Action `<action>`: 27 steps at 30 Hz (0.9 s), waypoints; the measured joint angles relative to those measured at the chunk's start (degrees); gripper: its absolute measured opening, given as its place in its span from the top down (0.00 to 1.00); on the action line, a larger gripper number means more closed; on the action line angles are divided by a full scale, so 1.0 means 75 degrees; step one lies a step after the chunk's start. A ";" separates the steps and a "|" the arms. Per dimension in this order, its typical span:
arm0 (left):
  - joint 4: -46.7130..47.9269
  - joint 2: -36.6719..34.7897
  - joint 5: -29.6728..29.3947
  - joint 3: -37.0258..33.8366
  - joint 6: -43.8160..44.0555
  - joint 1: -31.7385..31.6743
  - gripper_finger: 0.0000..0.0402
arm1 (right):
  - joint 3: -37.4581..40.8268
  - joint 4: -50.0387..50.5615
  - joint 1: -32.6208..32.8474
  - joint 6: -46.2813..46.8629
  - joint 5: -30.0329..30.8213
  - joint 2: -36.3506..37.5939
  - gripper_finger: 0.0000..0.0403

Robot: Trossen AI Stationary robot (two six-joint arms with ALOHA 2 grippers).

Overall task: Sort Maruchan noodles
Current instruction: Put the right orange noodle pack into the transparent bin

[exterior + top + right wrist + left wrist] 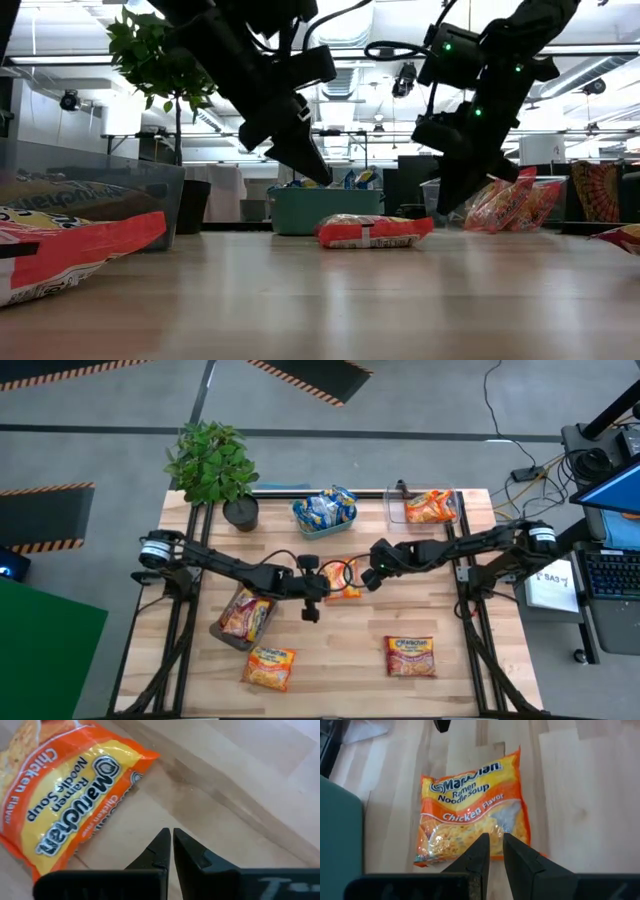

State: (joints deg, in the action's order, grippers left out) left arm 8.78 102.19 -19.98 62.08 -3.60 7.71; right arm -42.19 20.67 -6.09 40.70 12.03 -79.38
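An orange-yellow chicken Maruchan packet [345, 586] lies flat on the table's middle [372, 230]. My left gripper [312, 600] hovers just to its left, shut, clear of the tabletop [305, 165]. In the left wrist view its fingertips [495, 842] hang over the packet's near edge [470, 815]. My right gripper [371, 577] hovers to the packet's right, shut and off the table [448, 200]. In the right wrist view it [171, 836] points at bare wood beside the packet [75, 795].
A teal tray [300, 518] with blue packets and a clear bin [398, 512] with orange packets stand at the far edge, beside a potted plant [215, 465]. A clear bin [222, 635] at the left holds a red-pink packet. Loose packets [268, 665] [410, 657] lie near the front edge.
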 joint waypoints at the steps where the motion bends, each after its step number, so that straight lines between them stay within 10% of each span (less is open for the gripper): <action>1: -0.0040 0.0000 0.0001 0.0000 0.0134 0.0007 0.91 | 0.0000 -0.0003 -0.0041 -0.0028 0.0000 -0.0012 0.95; 27: -0.0807 0.1082 -0.0044 -0.0041 0.0438 -0.0072 0.91 | 0.1788 -0.4978 -0.0044 0.0899 0.0400 -0.0089 0.20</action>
State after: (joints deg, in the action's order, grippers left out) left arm 2.73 110.31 -20.31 61.78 -0.32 7.18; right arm -28.79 -16.66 -6.42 47.45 15.03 -80.05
